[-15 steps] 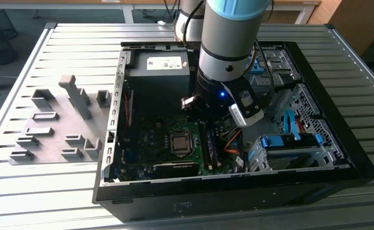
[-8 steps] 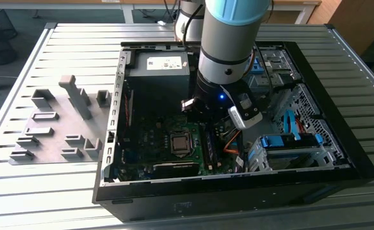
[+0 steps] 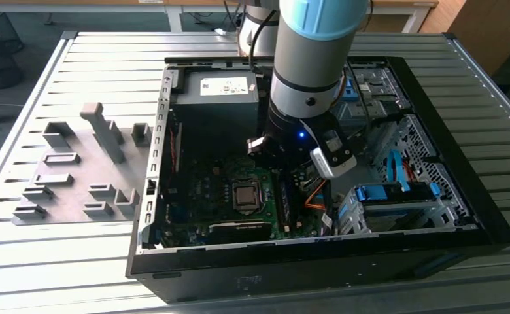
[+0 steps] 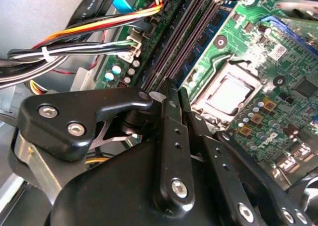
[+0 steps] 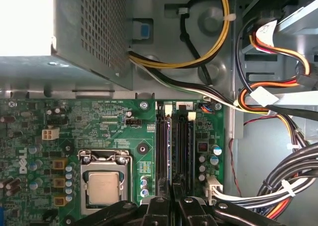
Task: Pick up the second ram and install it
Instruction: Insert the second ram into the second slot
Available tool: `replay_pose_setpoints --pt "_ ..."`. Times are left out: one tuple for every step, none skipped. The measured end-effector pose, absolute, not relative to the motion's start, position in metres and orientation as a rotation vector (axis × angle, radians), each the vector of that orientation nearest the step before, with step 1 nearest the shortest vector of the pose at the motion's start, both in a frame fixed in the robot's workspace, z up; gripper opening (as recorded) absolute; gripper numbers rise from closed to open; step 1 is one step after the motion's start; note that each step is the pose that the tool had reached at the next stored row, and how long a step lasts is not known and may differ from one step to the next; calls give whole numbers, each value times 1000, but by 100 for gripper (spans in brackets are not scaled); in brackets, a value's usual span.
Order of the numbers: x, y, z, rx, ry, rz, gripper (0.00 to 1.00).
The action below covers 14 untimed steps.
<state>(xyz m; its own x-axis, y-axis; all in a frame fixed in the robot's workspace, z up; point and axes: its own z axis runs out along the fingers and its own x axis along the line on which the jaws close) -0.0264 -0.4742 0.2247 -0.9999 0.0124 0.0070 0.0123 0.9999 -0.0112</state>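
While the arm reaches into the open computer case point(image 3: 161, 163), the gripper point(image 4: 175, 103) hovers above the motherboard's RAM slots point(image 5: 173, 151), fingers point(image 4: 174, 136) pressed together.

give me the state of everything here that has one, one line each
gripper: jaws shut together, down over the memory slots
memory slots: two sticks appear seated side by side
processor socket: bare chip showing, no cooler on it
computer case: lying flat, side panel off
grey parts holder: beside the case, nothing in it
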Motion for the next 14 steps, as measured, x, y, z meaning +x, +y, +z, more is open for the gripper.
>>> replay_pose_setpoints --pt "-26 -474 224 -19 -3134 18 14" --pt "-26 -474 224 -19 -3134 18 14" --pt "-26 -475 224 -19 -3133 18 14" --pt "-26 -475 223 -19 -3133 17 14" --pt "-26 -475 223 -19 -3133 17 14" --pt "-26 -475 223 -19 -3133 17 14" --pt "-26 -475 222 -19 -3132 17 14" --pt "-26 -475 222 -19 -3132 17 14" --pt "-26 -475 221 -19 -3132 17 14" --pt "-26 -476 221 -19 -3131 17 14" --pt "-26 -476 220 -19 -3131 17 14" --pt "-26 -476 220 -19 -3130 17 14" --pt "-26 -476 219 -19 -3130 17 14" --pt "-26 -476 219 -19 -3129 17 14"
